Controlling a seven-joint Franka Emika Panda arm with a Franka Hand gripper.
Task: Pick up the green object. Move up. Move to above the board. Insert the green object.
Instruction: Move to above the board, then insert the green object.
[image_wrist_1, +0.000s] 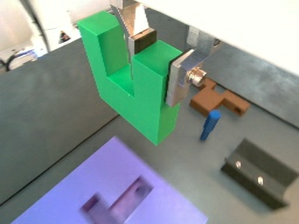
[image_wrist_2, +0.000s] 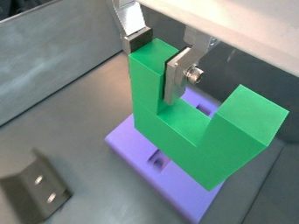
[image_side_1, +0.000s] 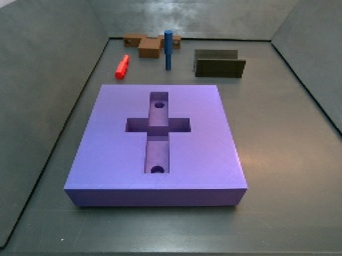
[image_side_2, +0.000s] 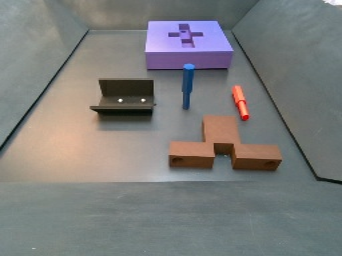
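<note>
My gripper (image_wrist_1: 158, 63) is shut on one upright prong of the bright green U-shaped object (image_wrist_1: 135, 96) and holds it in the air, prongs up. Both wrist views show this grip (image_wrist_2: 158, 61), with the green object (image_wrist_2: 187, 140) hanging over the near part of the purple board (image_wrist_2: 131, 142). The board (image_wrist_1: 105, 188) lies below it, and its cross-shaped recess shows. In both side views the board (image_side_1: 201, 150) (image_side_2: 160, 55) lies flat with its cross recess and two round holes bare. Neither the gripper nor the green object shows in the side views.
A blue peg (image_side_2: 189, 85) stands upright, a red peg (image_side_2: 241, 101) lies beside it, and a brown block (image_side_2: 221, 145) lies on the floor. The dark fixture (image_side_2: 123, 97) stands apart from the board. Grey walls bound the floor.
</note>
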